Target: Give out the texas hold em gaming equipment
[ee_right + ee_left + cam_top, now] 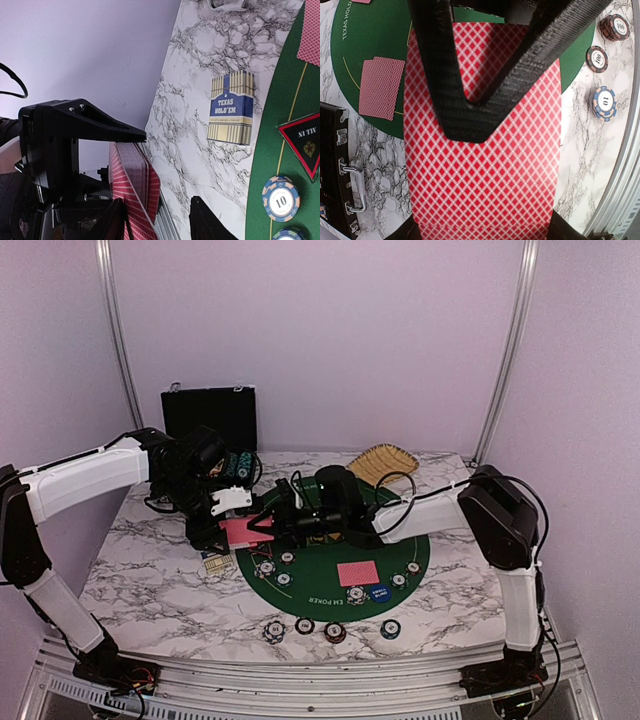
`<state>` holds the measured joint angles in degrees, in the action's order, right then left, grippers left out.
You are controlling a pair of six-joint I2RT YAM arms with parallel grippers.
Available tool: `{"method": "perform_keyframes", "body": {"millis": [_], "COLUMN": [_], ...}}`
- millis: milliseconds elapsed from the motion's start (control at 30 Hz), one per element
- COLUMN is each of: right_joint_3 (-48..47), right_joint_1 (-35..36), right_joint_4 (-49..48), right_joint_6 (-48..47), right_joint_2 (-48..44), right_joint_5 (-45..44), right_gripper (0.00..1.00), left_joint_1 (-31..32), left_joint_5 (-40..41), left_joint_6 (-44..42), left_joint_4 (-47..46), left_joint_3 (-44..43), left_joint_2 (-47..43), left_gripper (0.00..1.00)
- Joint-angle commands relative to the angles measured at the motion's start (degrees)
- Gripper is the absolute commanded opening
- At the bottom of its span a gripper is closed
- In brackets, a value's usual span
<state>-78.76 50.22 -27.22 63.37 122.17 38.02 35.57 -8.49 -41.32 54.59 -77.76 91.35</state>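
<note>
Toward the left edge of the table [140,580], at the rim of the green mat [330,555], the left hand [228,528] is clamped tight on a stack of red-backed cards [480,190], held flat above the surface. The right hand [157,200] faces it, fingers spread to either side of the stack's edge; whether they touch it I cannot tell. Along the near edge sit striped chips [335,631].

Red-backed deck [480,190] aloft, striped chips [356,594] on felt [315,582]
</note>
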Motion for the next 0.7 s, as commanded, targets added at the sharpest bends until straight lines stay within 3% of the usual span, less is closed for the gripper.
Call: {"method": "perform_keyframes", "body": {"millis": [0,200,667], "right_joint_3": [0.8,1.9,7.3], "right_joint_1": [-0.5,-0.6,-2.9], "right_joint_4": [0.9,1.3,3.9], "right_joint_6": [-0.8,-1.1,-1.6], "right_joint_2": [-3.2,-5.2,-10.0], "right_joint_5": [-0.1,-0.2,-1.5], "right_gripper": [0.41,0.35,0.11], "left_joint_1": [0.1,0.1,0.1], "left_joint_5": [-0.1,0.0,0.0], "left_joint_6": [0.1,0.1,0.1], "left_joint_4": [1.0,0.9,1.0], "left_joint_3": [-1.2,-1.2,-1.4], "left_joint_2": [-1.9,-1.7,-1.7], "left_gripper": [0.0,0.0,0.0]}}
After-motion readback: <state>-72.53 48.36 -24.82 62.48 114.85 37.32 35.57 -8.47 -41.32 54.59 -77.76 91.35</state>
